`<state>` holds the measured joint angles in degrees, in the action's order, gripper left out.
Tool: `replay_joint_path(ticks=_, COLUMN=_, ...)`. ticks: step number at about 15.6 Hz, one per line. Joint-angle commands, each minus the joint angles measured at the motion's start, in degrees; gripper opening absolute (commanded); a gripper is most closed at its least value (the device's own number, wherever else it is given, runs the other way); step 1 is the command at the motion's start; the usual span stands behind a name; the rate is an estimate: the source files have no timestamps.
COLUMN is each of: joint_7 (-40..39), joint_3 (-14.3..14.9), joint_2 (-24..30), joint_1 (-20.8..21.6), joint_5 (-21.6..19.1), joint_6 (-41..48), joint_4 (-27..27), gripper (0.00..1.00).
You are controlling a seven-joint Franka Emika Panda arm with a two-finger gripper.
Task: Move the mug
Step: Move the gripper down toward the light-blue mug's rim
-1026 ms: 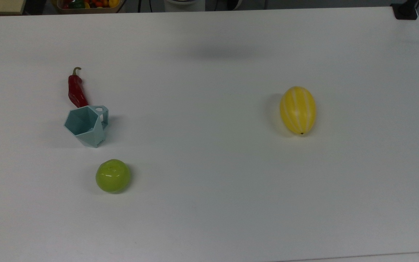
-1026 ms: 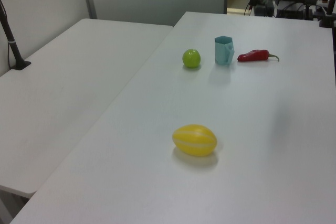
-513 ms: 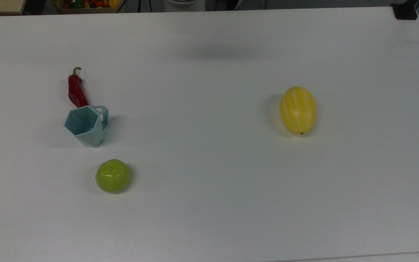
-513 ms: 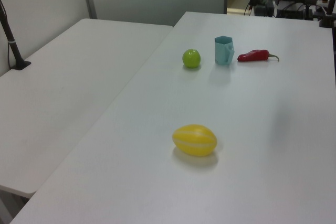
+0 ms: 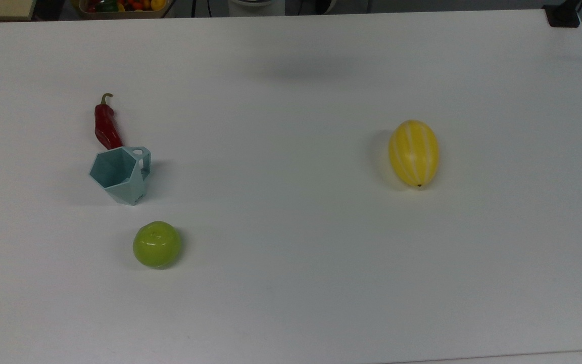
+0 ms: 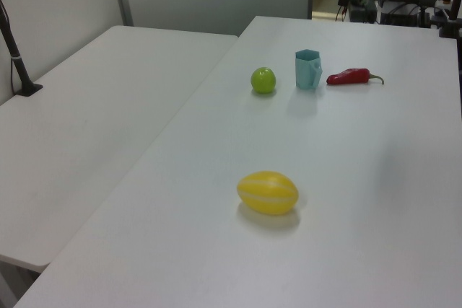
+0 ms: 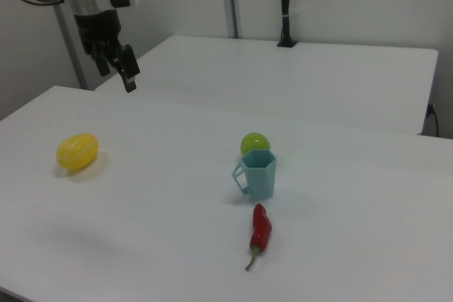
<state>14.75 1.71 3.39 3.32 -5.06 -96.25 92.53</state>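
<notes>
Nothing on the table (image 5: 291, 303) has shifted since a second ago; even the soft shadow near its far edge in the top view is where it was. Seen in the right view, the pincer (image 7: 117, 68) hangs in the air above the table, touching nothing, and it is fully open. The mug (image 7: 257, 173) stands upright well apart from the pincer, lower and toward the right view's right, with a green fruit (image 7: 254, 143) just behind it and a red chilli (image 7: 260, 231) just in front. A yellow melon (image 7: 77, 151) lies below the pincer, slightly toward the right view's left.
</notes>
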Motion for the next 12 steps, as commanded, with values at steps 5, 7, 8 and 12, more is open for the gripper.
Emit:
replay_joint_path(ticks=5, joint_7=17.16, joint_3=5.65, joint_2=-2.59, joint_1=0.98, joint_5=0.93, joint_6=-7.63, joint_4=1.42, gripper=0.97)
replay_joint_path(ticks=7, joint_7=17.25, joint_3=7.6, joint_2=-4.52, joint_1=1.07, joint_5=0.84, joint_6=-9.65, joint_4=1.34, gripper=0.98)
replay_joint_path(ticks=8, joint_7=17.33, joint_3=8.21, joint_2=-5.23, joint_1=1.07, joint_5=0.93, joint_6=-11.14, joint_4=1.42, gripper=0.98)
replay_joint_path(ticks=12, joint_7=18.12, joint_3=10.32, joint_2=-8.3, joint_1=1.07, joint_5=2.5, joint_6=-15.98, joint_4=2.04, gripper=0.99)
